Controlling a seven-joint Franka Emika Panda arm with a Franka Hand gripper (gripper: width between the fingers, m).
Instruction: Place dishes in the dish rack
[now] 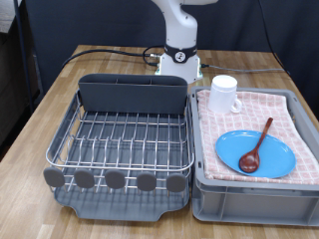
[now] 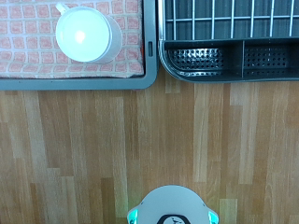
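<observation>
1. The plate [image 1: 256,152] lies flat on the pink checked towel [image 1: 289,124], at the exterior view's right and toward its bottom.
2. The spoon [image 1: 257,146] rests across the plate, its bowl on the blue surface and its handle slanting up toward the exterior view's top right, past the plate's rim.
3. The mug [image 1: 223,94] stands on the towel near the bin's far left corner, apart from the plate. In the wrist view the mug [image 2: 87,35] is seen from above, its handle at its upper left in that picture.
4. The towel lines a grey bin [image 1: 249,194], which stands on the counter [image 1: 40,119] just beside the rack.
5. The rack [image 1: 125,134] sits at the exterior view's left: a dark grey tray with a silver wire grid, a tall grey cutlery box [image 1: 133,93] along its far side and round tabs on its near edge. No dish is in it.
6. In the wrist view the rack's [image 2: 229,42] cutlery box compartments show perforated floors, and the bin's rim lies close beside it.
7. The arm's white base [image 1: 180,50] stands on the counter behind the rack and bin.
8. The tool does not show in either view, so I cannot tell how far open it is or whether it holds anything.
</observation>
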